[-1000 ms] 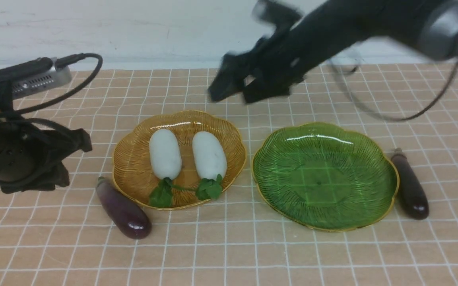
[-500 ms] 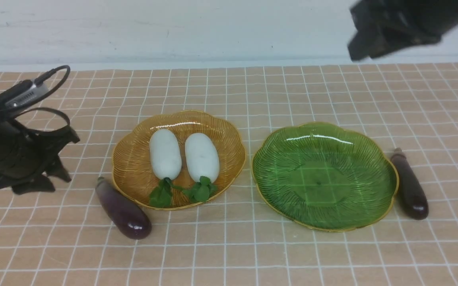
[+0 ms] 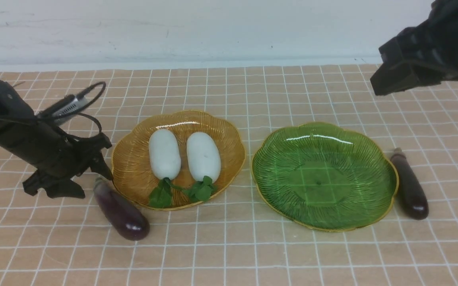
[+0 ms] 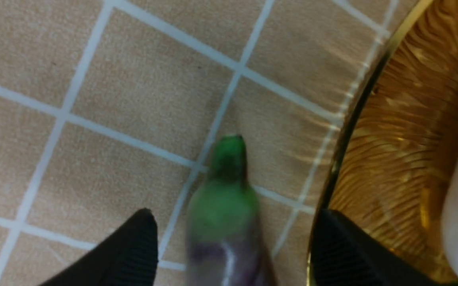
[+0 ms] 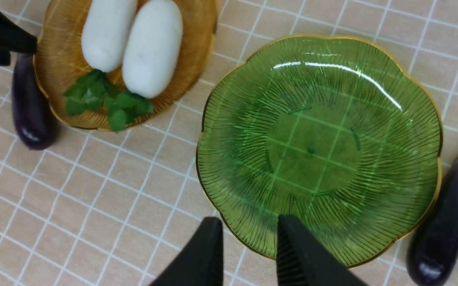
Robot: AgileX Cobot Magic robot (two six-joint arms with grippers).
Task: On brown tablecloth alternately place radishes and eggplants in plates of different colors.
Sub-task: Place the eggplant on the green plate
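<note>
As they lie on the brown tablecloth [image 3: 229, 254], the items are entered from left to right.

Item 1, left eggplant [image 3: 121, 210]: dark purple and glossy, flat on the cloth just beside the near-left rim of the amber plate. Its green stem cap points far-left and its rounded end points near-right.

Item 2, left gripper [image 3: 95, 184]: low over the stem end of the left eggplant. Its fingers [image 4: 133, 246] are spread wide, one on each side of the cap, with clear cloth between each finger and the fruit. It grips nothing.

Item 3, amber plate [image 3: 229, 135]: ribbed, gold-edged and left of centre. It holds both radishes, the left radish [image 3: 164, 154] and the right radish [image 3: 203, 156]. They lie close side by side with their white bodies running far to near, and their green leaves rest at the plate's near rim.

Item 4, green plate [image 3: 324, 178]: ribbed, gold-edged and right of centre, just beside the amber plate. The cloth's grid shows through its base.

Item 5, right eggplant [image 3: 409, 186]: on the cloth just beside the green plate's right rim, with its stem end far and its rounded end near.

Item 6, right gripper [image 5: 249, 228]: raised high over the far-right part of the cloth, well apart from every item. Its fingers are drawn near together with a narrow gap between them, and they hold nothing.
</note>
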